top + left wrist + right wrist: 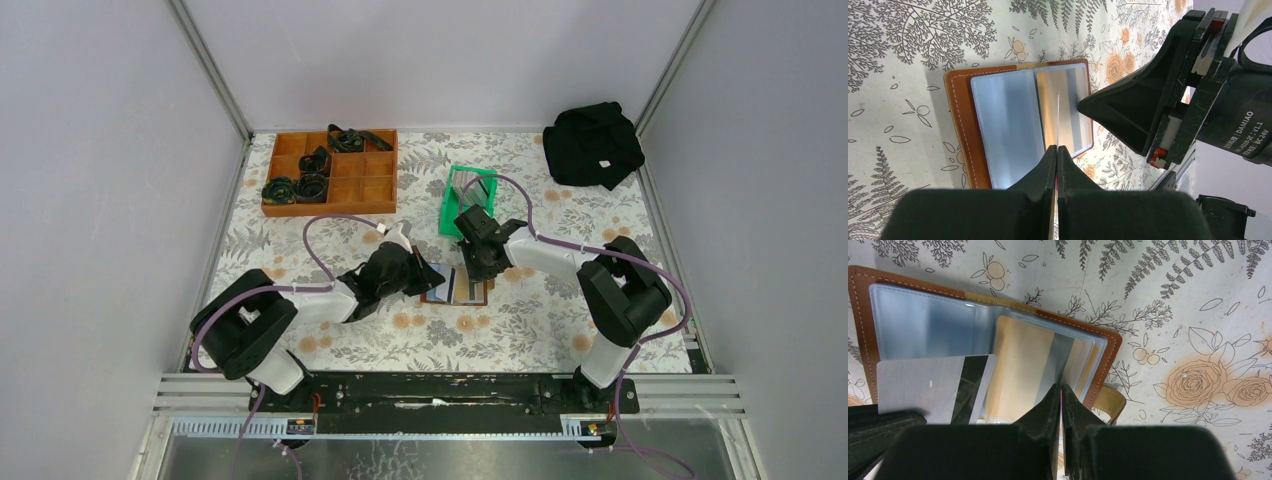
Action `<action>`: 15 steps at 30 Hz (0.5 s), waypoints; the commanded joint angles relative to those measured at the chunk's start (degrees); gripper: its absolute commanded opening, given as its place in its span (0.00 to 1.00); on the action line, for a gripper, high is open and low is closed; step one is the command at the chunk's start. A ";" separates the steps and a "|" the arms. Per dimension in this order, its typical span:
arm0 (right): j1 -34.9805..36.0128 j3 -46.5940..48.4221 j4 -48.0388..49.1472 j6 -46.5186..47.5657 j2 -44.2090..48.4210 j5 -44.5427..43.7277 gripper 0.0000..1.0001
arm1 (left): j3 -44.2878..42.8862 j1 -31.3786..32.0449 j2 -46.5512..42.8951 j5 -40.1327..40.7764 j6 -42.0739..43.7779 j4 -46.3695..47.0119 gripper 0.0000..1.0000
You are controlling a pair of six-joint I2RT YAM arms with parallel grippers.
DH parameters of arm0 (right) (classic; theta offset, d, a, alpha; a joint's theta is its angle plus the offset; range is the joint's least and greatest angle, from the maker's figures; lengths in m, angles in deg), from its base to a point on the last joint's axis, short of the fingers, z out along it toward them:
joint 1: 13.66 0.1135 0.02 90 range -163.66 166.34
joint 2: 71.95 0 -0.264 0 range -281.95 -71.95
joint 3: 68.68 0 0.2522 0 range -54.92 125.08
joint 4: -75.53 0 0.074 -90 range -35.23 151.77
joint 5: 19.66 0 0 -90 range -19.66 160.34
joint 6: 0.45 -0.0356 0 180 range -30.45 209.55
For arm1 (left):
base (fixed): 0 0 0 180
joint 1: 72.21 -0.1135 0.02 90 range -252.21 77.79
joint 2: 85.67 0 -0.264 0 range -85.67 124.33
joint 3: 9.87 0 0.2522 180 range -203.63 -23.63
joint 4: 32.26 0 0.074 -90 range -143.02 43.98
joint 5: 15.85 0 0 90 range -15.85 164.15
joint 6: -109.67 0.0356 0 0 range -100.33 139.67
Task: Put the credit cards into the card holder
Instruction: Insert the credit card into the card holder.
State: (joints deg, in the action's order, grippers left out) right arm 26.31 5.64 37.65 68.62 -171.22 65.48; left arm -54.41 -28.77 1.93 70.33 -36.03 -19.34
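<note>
- The right arm (1243, 127) had "DAMIAO", "V1.1" and "DC24V" written on it, at the right of the left wrist view.
- The card holder (965, 115) lay open and flat on the flowery table (898, 50), in the middle of the top view.
- The left gripper (1057, 152) squeezed a grey credit card (923, 385) tight, edge-on over the holder's clear pockets.
- The right gripper (1061, 392) was pinched on one clear pocket.
</note>
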 commanded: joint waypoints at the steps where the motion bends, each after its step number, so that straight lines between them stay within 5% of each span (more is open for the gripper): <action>1: -0.33 -0.13 -0.40 -0.24 0.09 0.12 0.10 | 0.44 -0.54 0.93 1.14 0.57 3.47 0.00; 15: -0.37 0.19 -0.58 -0.01 -0.05 0.21 0.10 | -0.80 -0.80 2.80 0.99 0.77 2.68 0.00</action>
State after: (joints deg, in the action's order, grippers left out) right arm 26.28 5.64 37.63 68.64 -171.22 65.48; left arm -54.43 -29.06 4.18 70.31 -36.03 -19.06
